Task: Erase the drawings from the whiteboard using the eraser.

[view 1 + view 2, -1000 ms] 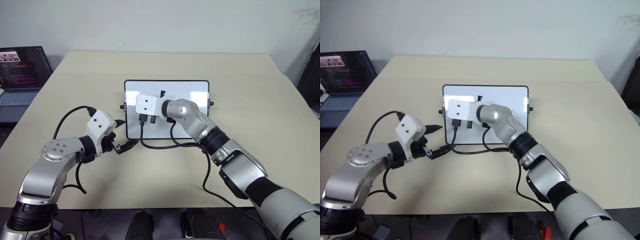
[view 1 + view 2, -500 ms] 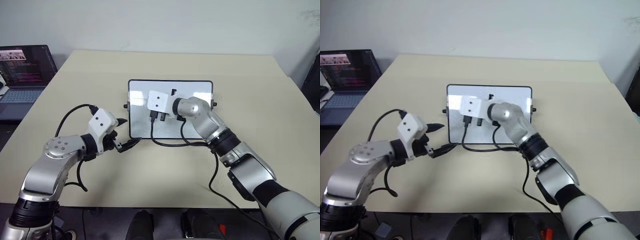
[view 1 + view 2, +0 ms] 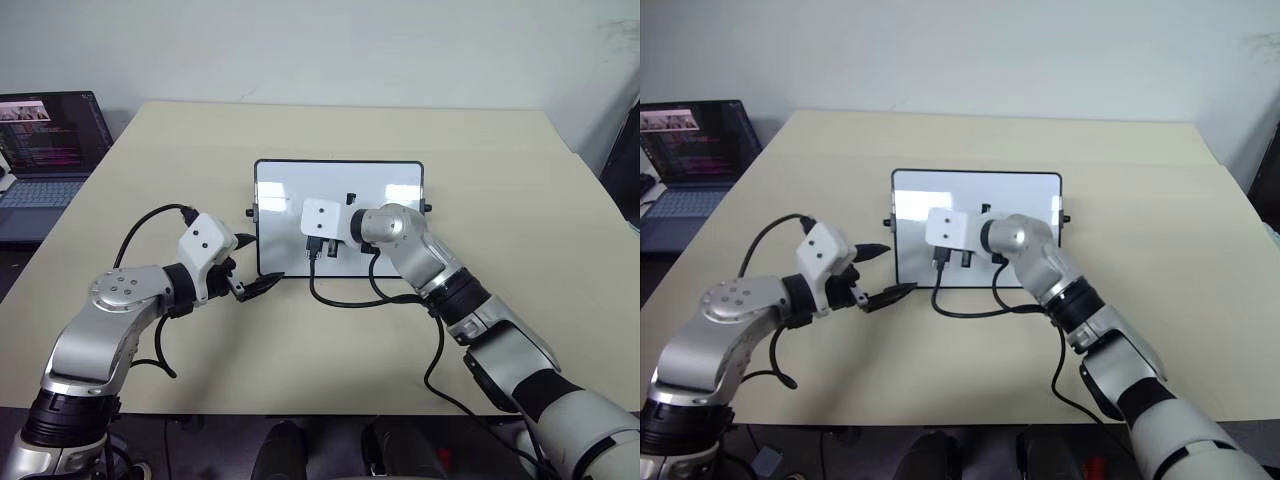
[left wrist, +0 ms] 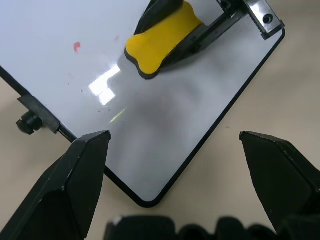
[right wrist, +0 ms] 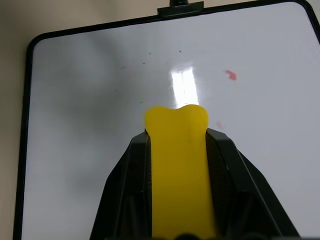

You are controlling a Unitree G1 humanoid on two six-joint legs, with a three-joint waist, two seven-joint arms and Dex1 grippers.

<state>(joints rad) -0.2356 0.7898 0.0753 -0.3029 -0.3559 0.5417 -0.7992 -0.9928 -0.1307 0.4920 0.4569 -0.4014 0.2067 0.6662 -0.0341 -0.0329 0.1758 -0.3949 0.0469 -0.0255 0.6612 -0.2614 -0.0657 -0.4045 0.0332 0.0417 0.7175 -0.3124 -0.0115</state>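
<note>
A: Since a second ago, we see the right hand [image 3: 322, 226] with the eraser [image 4: 161, 41] has slid from the whiteboard's [image 3: 280, 182] left part toward its middle and a little nearer the near edge. Left hand [image 3: 250, 272] unchanged, off the board's near-left corner. Laptop [image 3: 48, 150] sits slightly further right in the picture than before; we put that down to the head camera shifting.

B: Head views, both eyes: board lies flat at mid-table [image 3: 500, 180], right hand over its centre.

A: Left wrist view: left hand's two black fingers [image 4: 70, 187] stand wide apart, holding nothing, above the near corner of the board. Yellow eraser rests on the white surface, pinched between black fingers. One small red speck [image 4: 77, 47] beside it.

B: Right wrist view: right hand clenched on the eraser, a finger [image 5: 227, 170] on each long side, yellow tip sticking out past them. Of the drawings [image 5: 230, 75] we see a red fleck and a fainter one near it, just beside the tip; the rest of the surface looks wiped.

A: Handling, our judgement: eraser is light and fairly stiff, with a softer black underside; the side grip suits it. Board is glossy and light, likely to skid under a push, so we would steady it by the frame.
</note>
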